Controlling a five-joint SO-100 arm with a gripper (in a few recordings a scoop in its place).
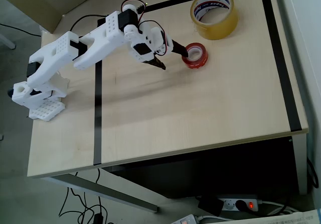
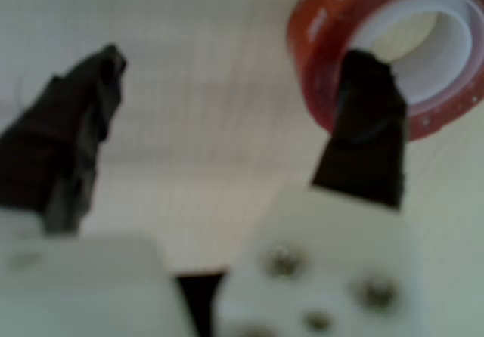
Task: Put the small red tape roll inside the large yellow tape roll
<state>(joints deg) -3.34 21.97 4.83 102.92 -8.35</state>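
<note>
Overhead view: small glossy red tape roll with pale core, flat on wooden table, touching one black fingertip; white gripper spread wide, grasping nothing. Beyond the fingers, near the table's far edge: large amber-yellow tape roll. Wrist view: finger overlapping red roll's rim.

Brand lettering inside the yellow tape roll
</note>
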